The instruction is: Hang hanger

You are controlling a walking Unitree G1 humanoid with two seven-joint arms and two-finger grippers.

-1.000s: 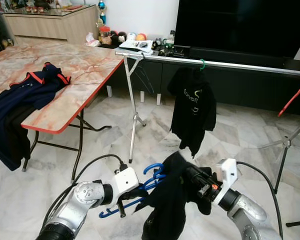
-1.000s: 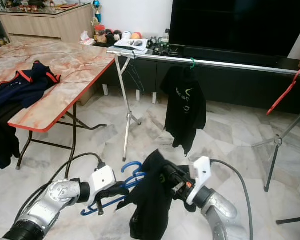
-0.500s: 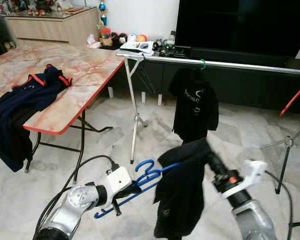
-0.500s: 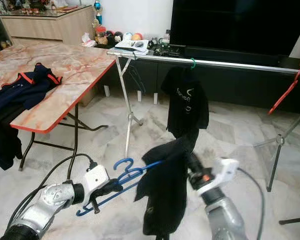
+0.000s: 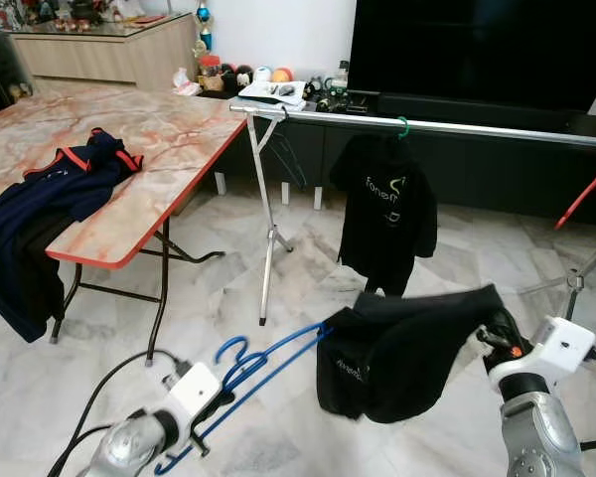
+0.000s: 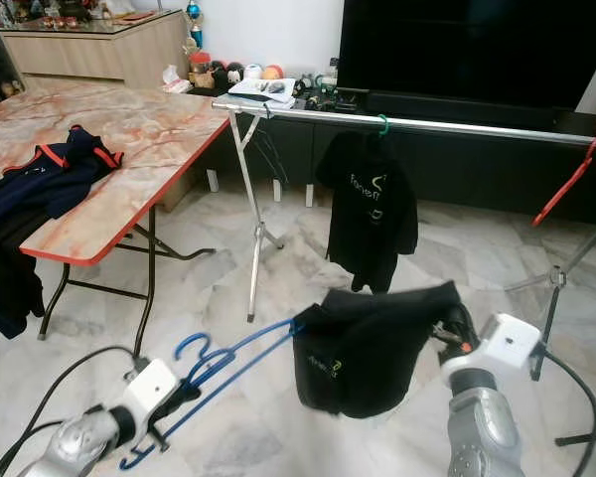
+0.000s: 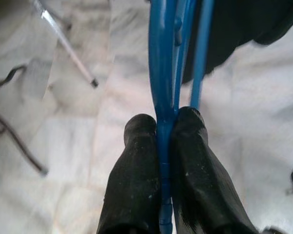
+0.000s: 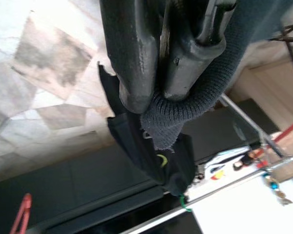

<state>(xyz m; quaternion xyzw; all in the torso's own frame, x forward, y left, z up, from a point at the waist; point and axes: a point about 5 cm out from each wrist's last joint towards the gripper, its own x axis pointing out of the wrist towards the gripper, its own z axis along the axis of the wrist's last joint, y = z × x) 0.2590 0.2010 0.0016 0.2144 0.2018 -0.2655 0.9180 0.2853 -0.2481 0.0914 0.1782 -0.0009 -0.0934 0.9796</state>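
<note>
Marble floor underfoot. Left gripper (image 7: 162, 127) pinched thin blue plastic hanger (image 5: 268, 360); right gripper (image 8: 158, 92) clamped black knit shirt (image 5: 402, 350) (stretched between arms).

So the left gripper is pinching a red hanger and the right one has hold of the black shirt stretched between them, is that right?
Not quite: the hanger pinched by the left gripper is blue, not red, as the left wrist view shows. The rest holds: the right gripper is shut on the black shirt stretched between them.
</note>
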